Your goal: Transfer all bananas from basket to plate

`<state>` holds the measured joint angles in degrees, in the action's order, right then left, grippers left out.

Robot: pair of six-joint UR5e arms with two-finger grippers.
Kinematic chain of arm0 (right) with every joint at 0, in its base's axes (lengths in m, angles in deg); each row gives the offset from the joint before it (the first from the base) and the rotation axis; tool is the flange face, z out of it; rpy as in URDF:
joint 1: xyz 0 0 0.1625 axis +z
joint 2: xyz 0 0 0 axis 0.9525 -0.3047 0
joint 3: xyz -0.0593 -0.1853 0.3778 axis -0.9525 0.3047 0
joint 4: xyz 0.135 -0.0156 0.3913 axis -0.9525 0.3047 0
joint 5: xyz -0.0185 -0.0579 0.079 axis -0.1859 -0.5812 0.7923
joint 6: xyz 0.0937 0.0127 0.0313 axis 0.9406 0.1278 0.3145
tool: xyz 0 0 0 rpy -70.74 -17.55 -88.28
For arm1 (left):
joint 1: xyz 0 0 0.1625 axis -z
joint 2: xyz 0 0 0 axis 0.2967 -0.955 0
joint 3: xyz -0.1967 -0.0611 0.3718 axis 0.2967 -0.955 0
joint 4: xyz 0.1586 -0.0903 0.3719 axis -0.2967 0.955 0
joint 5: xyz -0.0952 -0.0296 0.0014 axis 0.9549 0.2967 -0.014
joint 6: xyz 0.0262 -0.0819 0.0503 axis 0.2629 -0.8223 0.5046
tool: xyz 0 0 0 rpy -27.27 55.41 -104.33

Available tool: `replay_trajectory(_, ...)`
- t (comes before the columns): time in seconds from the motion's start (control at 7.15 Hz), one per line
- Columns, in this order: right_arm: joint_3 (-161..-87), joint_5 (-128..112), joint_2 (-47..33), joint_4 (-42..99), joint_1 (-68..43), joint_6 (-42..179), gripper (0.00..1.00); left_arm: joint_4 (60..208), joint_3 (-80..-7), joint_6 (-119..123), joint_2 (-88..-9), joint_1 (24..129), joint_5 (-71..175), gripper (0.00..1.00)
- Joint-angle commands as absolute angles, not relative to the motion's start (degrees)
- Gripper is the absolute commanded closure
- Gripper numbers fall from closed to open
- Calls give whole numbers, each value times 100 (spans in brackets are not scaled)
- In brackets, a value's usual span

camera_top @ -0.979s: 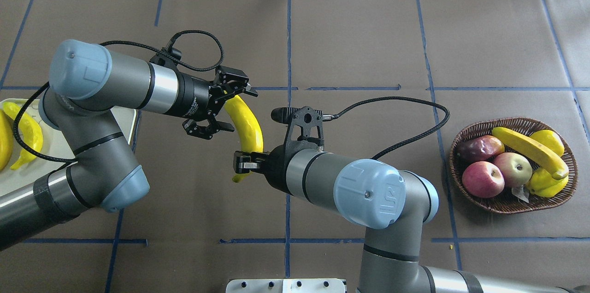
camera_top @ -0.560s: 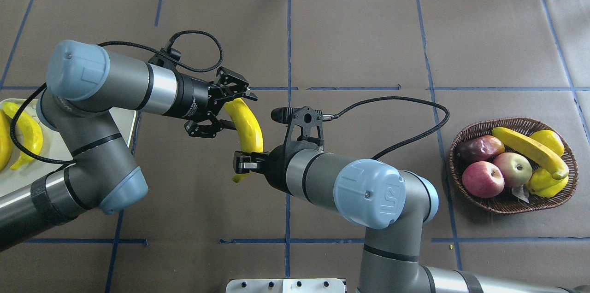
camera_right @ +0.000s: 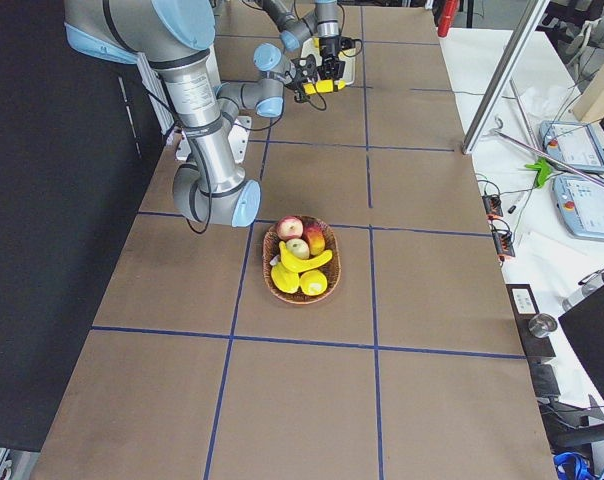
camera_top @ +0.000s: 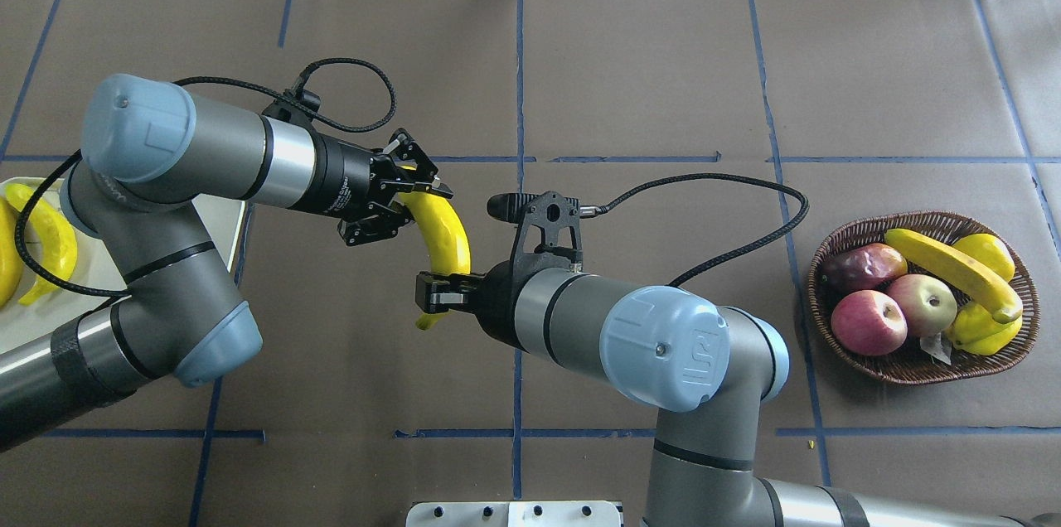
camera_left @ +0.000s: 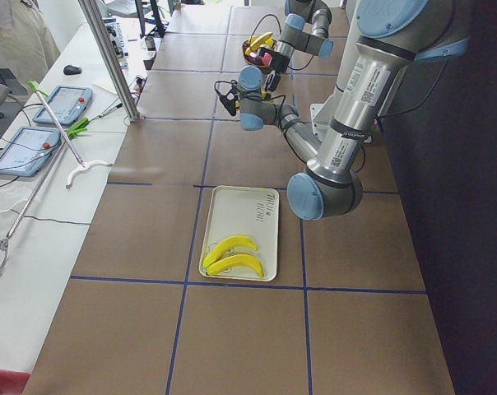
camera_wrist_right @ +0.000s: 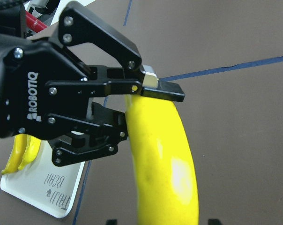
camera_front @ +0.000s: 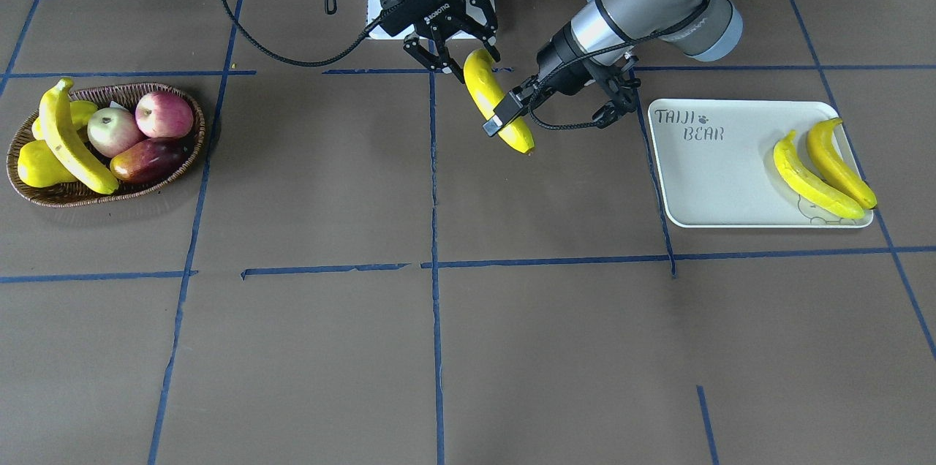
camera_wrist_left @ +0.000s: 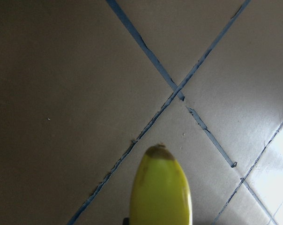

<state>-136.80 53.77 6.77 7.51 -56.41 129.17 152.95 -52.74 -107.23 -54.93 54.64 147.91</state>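
Changing hands: 1 banana (camera_top: 443, 237) hung in the air over the middle of the table (camera_top: 646, 79), well apart from both the basket (camera_top: 912, 374) and the plate (camera_front: 702, 172).
Right gripper (camera_top: 437, 292): letting go of the banana's end nearer the robot.
Left gripper (camera_top: 421, 208): its fingers were drawn in just short of the far tip. In the right wrist view 1 pad (camera_wrist_right: 165, 92) lay flat on the skin with the other finger against the opposite side, so I took it as gripping.
On the plate: 2 bananas (camera_front: 812, 176) lay side by side at the end away from the lettering.
In the basket: 1 last banana (camera_top: 949, 266) lay across the apples (camera_top: 869, 321) and other yellow fruit (camera_top: 986, 249).
Handling: it looked light and stiff, with a glossy rounded skin that I judged could slip or swing when pinched near a tip.
Where to hold: across the thick middle, jaws square to the curve, would have been my pick.
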Motion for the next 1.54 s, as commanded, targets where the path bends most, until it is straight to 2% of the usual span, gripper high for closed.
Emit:
replay_trajectory(0.0,-13761,5946,676,979,-5470,12911,0,15246,-5277,-10723,-5483,5479,14773,100)
replay_trajectory(0.42,-14314,7451,528,2443,-4689,12824,0,15237,-5321,-10653,-5089,5759,14773,100)
replay_trajectory(0.7,-14429,7987,326,3139,-4205,12318,0,15237,-5373,-10618,-4520,6180,14826,100)
replay_trajectory(0.98,-14719,8445,-462,3371,-3704,11352,0,15237,-5522,-9796,-3686,6226,14852,100)
replay_trajectory(1.4,-14711,8605,-1142,3371,-3491,10539,0,15237,-5313,-9013,-2727,6700,14844,100)
